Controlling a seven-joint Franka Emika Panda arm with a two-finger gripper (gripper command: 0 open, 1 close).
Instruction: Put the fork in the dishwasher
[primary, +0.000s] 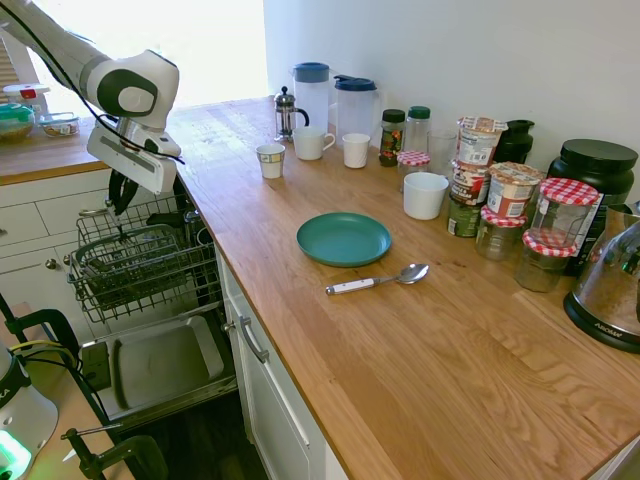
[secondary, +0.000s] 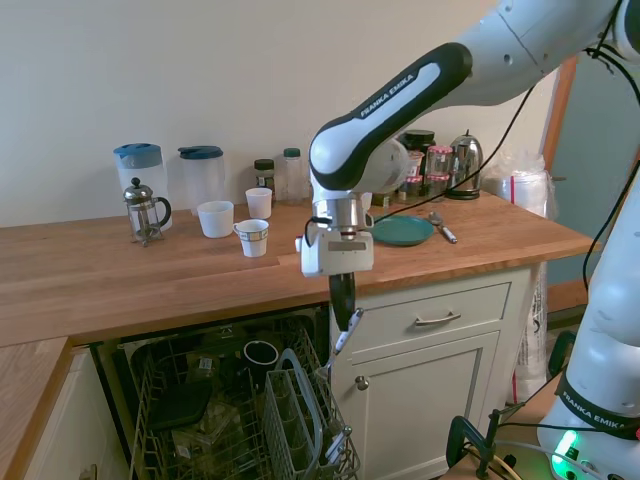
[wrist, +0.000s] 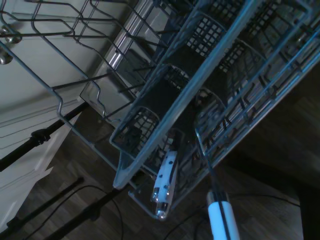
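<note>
One arm lettered FRANKA EMIKA, tool (secondary: 342, 312) gripping fork (secondary: 345, 335)

Two wide cameras on opposite sides and one close wrist camera looking down.

The first exterior view stands high above the end of the long wooden countertop (primary: 420, 340) and looks along it toward the white wall; the pulled-out grey wire dishwasher rack (primary: 140, 262) is low at its left. The second exterior view stands lower, in front of the white cabinets, and faces the same countertop (secondary: 120, 275) from the other side, with the rack (secondary: 235, 420) at the bottom. Both share the round teal plate (primary: 343, 238) (secondary: 403, 230) and the white robot arm (primary: 120, 85) (secondary: 390, 110). The wrist view is very near and looks down into the grey plastic cutlery basket (wrist: 200, 100), dark and tilted.
</note>
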